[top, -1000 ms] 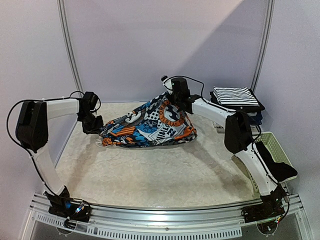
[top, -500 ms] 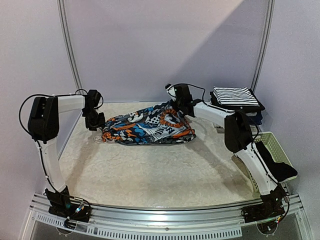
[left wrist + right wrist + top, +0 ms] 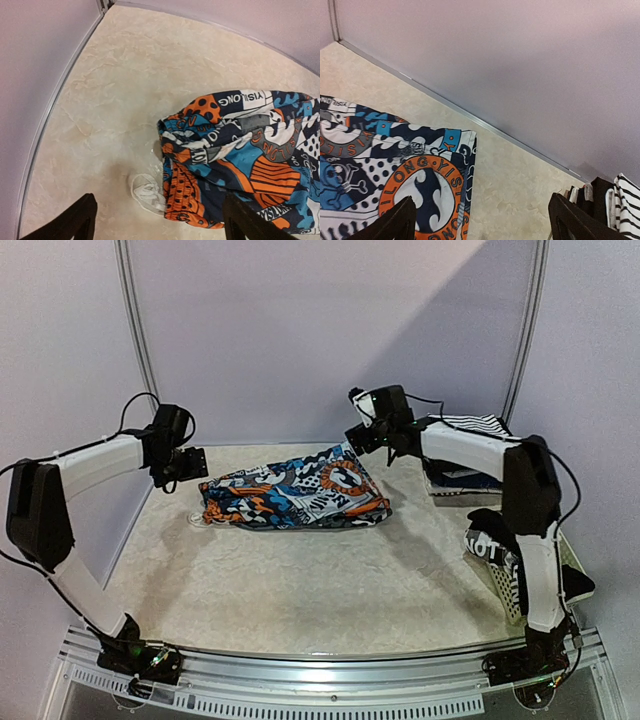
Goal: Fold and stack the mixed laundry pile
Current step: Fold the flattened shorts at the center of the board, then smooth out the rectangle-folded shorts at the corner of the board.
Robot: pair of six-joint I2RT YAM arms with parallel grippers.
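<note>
The orange, blue, white and black printed garment [image 3: 295,495] lies loosely folded on the table, held by neither arm. My left gripper [image 3: 185,465] hovers just off its left end, open; in the left wrist view the garment [image 3: 240,155] and its white drawstring [image 3: 145,192] lie between and beyond my left gripper [image 3: 160,220]. My right gripper [image 3: 375,435] hangs open above the garment's far right corner [image 3: 395,165], with the garment's edge and bare table between the fingers of my right gripper [image 3: 482,220]. The white black-striped garment [image 3: 470,425] tops a folded stack at the back right, partly behind the right arm.
A white lattice basket [image 3: 510,590] stands at the right edge with a dark garment [image 3: 490,540] draped over it. The back wall [image 3: 520,75] runs close behind the printed garment. The striped stack's edge [image 3: 627,205] sits right of my right gripper.
Both grippers opened and let go of the printed garment, which sank flat onto the table. Both arms then lifted and drew back from it.
</note>
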